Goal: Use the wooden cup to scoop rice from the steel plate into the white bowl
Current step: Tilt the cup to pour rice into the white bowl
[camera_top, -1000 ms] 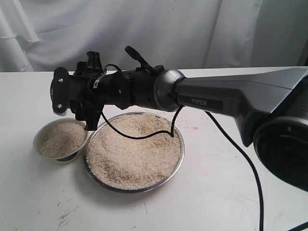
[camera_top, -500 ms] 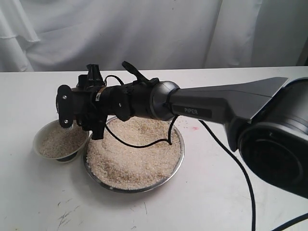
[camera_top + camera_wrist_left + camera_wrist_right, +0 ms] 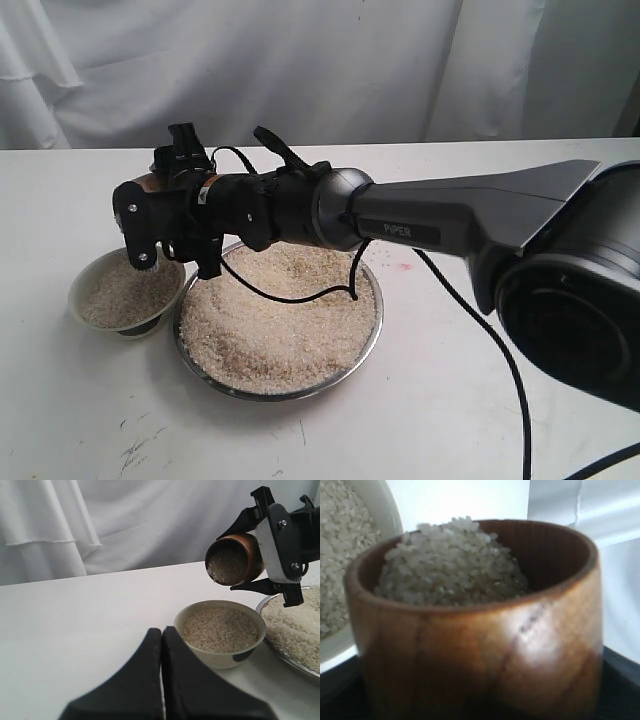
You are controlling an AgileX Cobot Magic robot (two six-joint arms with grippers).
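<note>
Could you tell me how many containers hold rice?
3: the plate, the bowl beside it, and the cup, tilted above the bowl in the right hand.

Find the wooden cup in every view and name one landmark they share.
Exterior: wooden cup shows only as a brown sliver, left of centre.
Left wrist: in the picture's upper right, its mouth toward the camera.
Right wrist: it fills the picture.
Shared landmark: white bowl.
</note>
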